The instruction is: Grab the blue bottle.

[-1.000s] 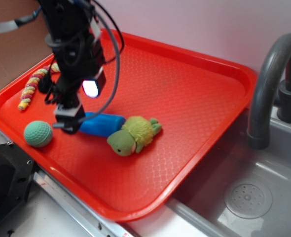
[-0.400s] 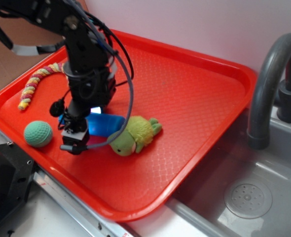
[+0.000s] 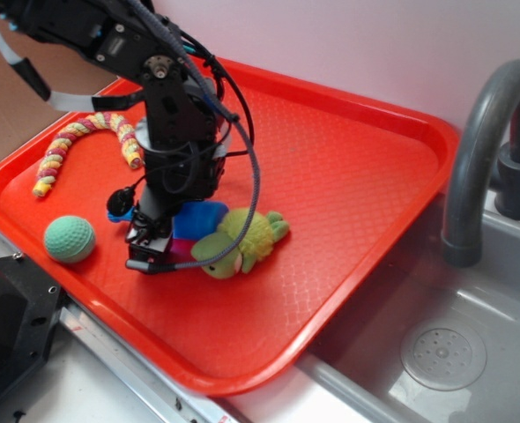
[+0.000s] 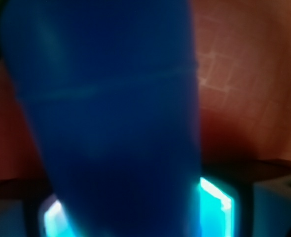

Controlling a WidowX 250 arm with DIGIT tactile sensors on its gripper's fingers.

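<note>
The blue bottle lies on its side on the red tray, its base end against the green plush turtle. My gripper is down over the bottle's middle, with one finger on each side of it. In the wrist view the bottle fills most of the frame, and both fingertips glow cyan at the bottle's flanks, very close to it. The jaws still stand apart at about the bottle's width. The arm hides much of the bottle in the exterior view; a bit of blue shows at its left and a larger patch at its right.
A teal dimpled ball sits left of the gripper near the tray's front edge. A striped rope toy curves at the back left. Right of the tray are a sink and a grey faucet.
The arm has come almost straight down, low over the tray, so that the fingers now straddle the bottle. The bottle and the turtle have barely shifted.
</note>
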